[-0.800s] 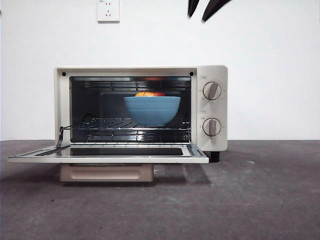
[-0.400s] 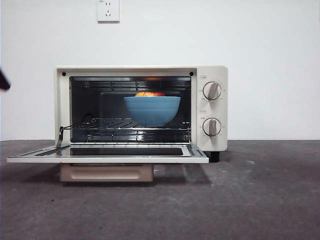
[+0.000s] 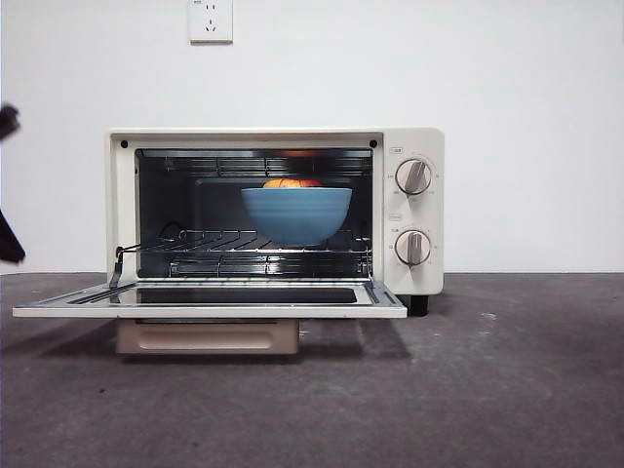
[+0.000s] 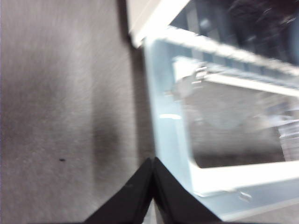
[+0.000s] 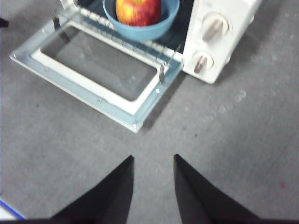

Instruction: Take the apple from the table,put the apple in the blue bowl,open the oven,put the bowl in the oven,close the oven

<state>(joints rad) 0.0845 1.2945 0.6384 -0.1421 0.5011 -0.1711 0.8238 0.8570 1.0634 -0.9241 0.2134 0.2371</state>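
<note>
The cream-white oven (image 3: 414,210) stands with its door (image 3: 210,295) folded down flat. On the rack inside sits the blue bowl (image 3: 296,214), and the red apple (image 3: 292,183) shows just above its rim. From the right wrist view the apple (image 5: 138,10) lies in the bowl (image 5: 140,29). My left gripper (image 4: 153,161) is shut and empty, hovering by the left edge of the open door (image 4: 170,154); its dark arm (image 3: 8,239) shows at the front view's left edge. My right gripper (image 5: 153,158) hangs open high over the table (image 5: 224,135), in front of the oven.
The door's beige bar handle (image 3: 207,336) hangs below the lowered door, near the table (image 3: 468,390). Two round knobs (image 3: 413,177) are on the oven's right panel. A wall socket (image 3: 211,19) is on the white wall behind.
The black tips at the top of the front view have gone. A dark arm has entered at the left edge and dropped lower. Oven, bowl and apple have not moved.
</note>
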